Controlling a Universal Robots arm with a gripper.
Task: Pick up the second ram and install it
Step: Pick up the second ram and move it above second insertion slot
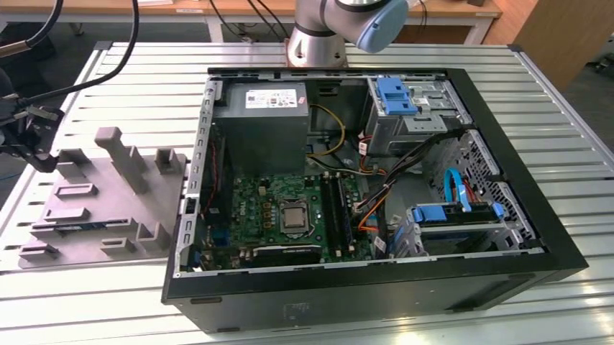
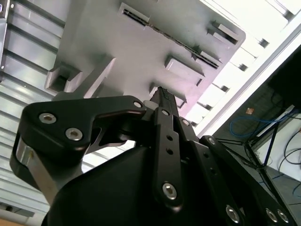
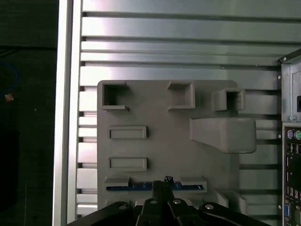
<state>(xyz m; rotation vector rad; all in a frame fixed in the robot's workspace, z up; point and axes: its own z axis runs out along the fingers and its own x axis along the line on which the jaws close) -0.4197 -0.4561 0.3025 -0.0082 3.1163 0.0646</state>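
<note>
The second ram [image 3: 136, 187] is a thin blue-green stick standing on edge in a slot of the grey fixture block [image 3: 164, 146]. In the exterior view the second ram [image 1: 88, 225] shows as a blue line near the grey fixture block's [image 1: 106, 194] front edge. My gripper [image 3: 163, 182] hangs above the block with its fingers shut together and nothing between them; its tips line up over the stick's middle in the first wrist view. The gripper [image 1: 37, 147] is at the exterior view's far left. The second wrist view shows the closed gripper [image 2: 162, 94] over the block [image 2: 141, 52].
An open computer case [image 1: 479, 93] lies on the slatted metal table [image 1: 566, 136], to the fixture's right in the exterior view. Inside are the motherboard [image 1: 259, 208] with long black memory slots [image 1: 334, 205], a power supply [image 1: 261, 122] and drive cages [image 1: 413, 100]. Cables [image 1: 106, 68] hang at the left.
</note>
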